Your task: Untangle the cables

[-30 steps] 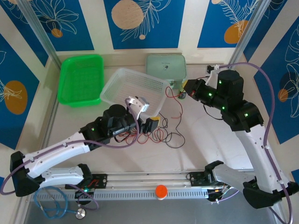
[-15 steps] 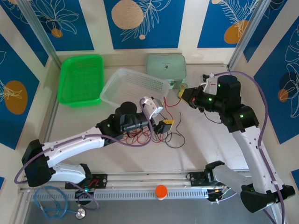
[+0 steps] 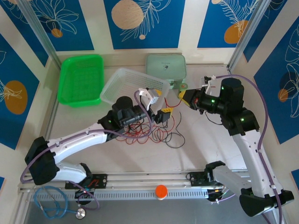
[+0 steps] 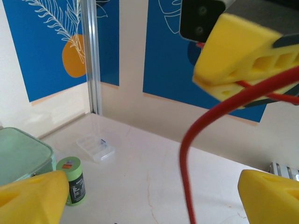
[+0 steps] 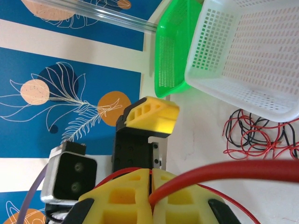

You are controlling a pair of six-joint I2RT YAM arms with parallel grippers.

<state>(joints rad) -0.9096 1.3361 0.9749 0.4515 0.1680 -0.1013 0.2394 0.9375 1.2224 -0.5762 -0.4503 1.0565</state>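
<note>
The cables lie as a loose red (image 3: 146, 136) and black (image 3: 176, 140) tangle on the table in front of the left arm; the same pile (image 5: 254, 136) is seen below the white basket. My right gripper (image 3: 182, 96) (image 5: 151, 198) is shut on a strand of the red cable (image 5: 219, 171), lifted off the table. My left gripper (image 3: 164, 114) (image 4: 152, 193) stands wide open just beside it, and the raised red strand (image 4: 186, 158) hangs down between its yellow fingertips (image 4: 32, 198) without touching either.
A white mesh basket (image 3: 122, 78) (image 5: 219, 88) and a green basket (image 3: 81, 79) (image 5: 174, 46) sit at the back left. A mint box (image 3: 166, 65), a small green bottle (image 4: 74, 181) and a clear plastic case (image 4: 96, 147) lie behind the grippers.
My left arm has swung right and back, bringing its gripper up to the right gripper around the lifted red strand. The right gripper has shifted slightly forward and stayed shut.
</note>
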